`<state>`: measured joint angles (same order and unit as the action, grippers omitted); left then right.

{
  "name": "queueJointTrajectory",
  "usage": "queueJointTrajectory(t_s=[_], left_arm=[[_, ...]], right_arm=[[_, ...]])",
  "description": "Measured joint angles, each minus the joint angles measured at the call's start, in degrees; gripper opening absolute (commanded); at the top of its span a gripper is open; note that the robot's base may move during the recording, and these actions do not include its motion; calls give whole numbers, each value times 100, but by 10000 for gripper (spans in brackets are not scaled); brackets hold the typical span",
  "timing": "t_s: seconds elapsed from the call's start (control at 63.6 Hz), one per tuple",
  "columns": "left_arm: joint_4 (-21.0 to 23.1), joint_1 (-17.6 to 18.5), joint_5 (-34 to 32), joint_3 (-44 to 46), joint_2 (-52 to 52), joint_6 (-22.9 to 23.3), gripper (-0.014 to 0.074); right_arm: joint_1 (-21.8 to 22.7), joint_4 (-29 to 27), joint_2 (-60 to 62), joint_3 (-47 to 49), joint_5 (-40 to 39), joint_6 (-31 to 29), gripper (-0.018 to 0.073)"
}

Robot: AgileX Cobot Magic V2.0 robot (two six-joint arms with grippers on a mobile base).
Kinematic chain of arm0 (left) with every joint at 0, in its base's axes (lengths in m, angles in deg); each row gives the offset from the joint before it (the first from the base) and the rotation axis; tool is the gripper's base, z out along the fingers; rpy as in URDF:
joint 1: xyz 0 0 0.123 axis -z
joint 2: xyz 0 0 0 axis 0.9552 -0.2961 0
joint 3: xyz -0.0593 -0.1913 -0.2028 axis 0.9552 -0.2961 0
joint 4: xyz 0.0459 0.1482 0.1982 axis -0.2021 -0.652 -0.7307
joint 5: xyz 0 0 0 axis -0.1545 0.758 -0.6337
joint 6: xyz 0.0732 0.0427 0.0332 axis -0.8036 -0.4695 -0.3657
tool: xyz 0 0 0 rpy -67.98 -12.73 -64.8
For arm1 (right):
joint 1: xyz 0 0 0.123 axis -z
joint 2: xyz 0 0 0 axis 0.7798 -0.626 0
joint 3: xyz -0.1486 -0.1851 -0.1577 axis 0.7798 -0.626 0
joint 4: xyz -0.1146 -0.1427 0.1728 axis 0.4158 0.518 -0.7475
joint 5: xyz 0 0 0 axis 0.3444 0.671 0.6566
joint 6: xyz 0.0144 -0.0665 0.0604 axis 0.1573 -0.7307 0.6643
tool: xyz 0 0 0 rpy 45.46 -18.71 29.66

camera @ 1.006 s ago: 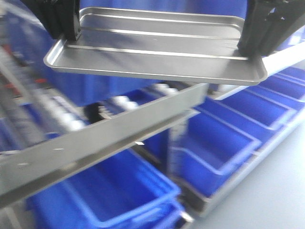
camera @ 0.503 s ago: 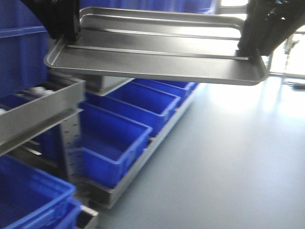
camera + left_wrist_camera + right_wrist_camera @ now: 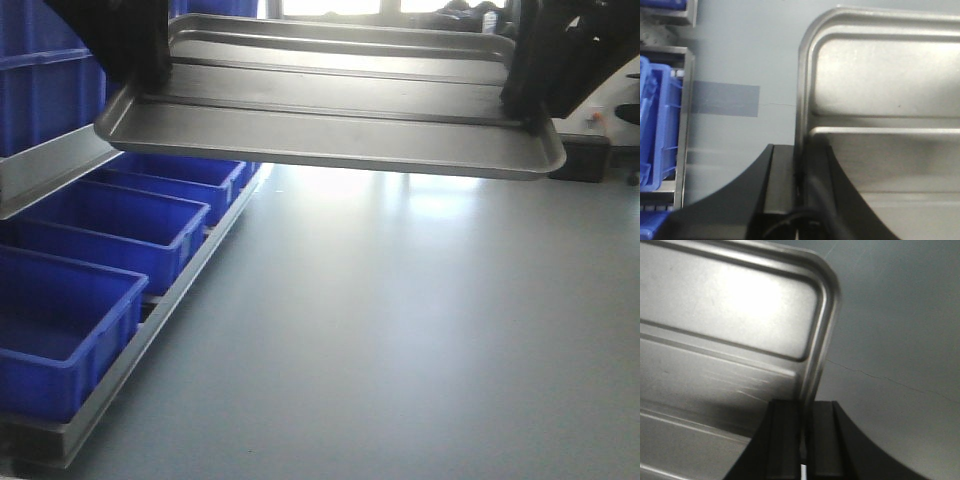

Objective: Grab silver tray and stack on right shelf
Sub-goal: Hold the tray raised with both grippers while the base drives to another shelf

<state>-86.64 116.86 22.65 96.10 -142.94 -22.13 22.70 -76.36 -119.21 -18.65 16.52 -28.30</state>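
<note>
The silver tray (image 3: pixel 330 110) is held level in the air across the top of the front view, its two long ridges showing. My left gripper (image 3: pixel 140 75) is shut on its left rim and my right gripper (image 3: pixel 525 100) is shut on its right rim. In the left wrist view the black jaws of the left gripper (image 3: pixel 800 165) pinch the tray's (image 3: pixel 880 75) edge. In the right wrist view the right gripper (image 3: pixel 804 415) pinches the tray's (image 3: pixel 725 315) edge the same way. No shelf with white roller rails shows; the right shelf is out of view.
Blue bins (image 3: pixel 100 230) stand in a row on a low steel rack along the left, under a steel beam (image 3: pixel 50 175). Grey floor (image 3: pixel 400 330) lies ahead. A dark box (image 3: pixel 580 158) stands far right. A blue bin (image 3: pixel 657 125) lies below the left wrist.
The view has swung right: the roller rack and its steel beam slid out to the left, and open floor now lies ahead. Both grippers still hold the tray the same way.
</note>
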Motion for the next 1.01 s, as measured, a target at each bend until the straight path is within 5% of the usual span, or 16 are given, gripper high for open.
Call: queueJointTrajectory(t_s=[1.006], left_arm=[[11,0,0,0,0,0,-101]], right_arm=[[0,0,0,0,9,0,57]])
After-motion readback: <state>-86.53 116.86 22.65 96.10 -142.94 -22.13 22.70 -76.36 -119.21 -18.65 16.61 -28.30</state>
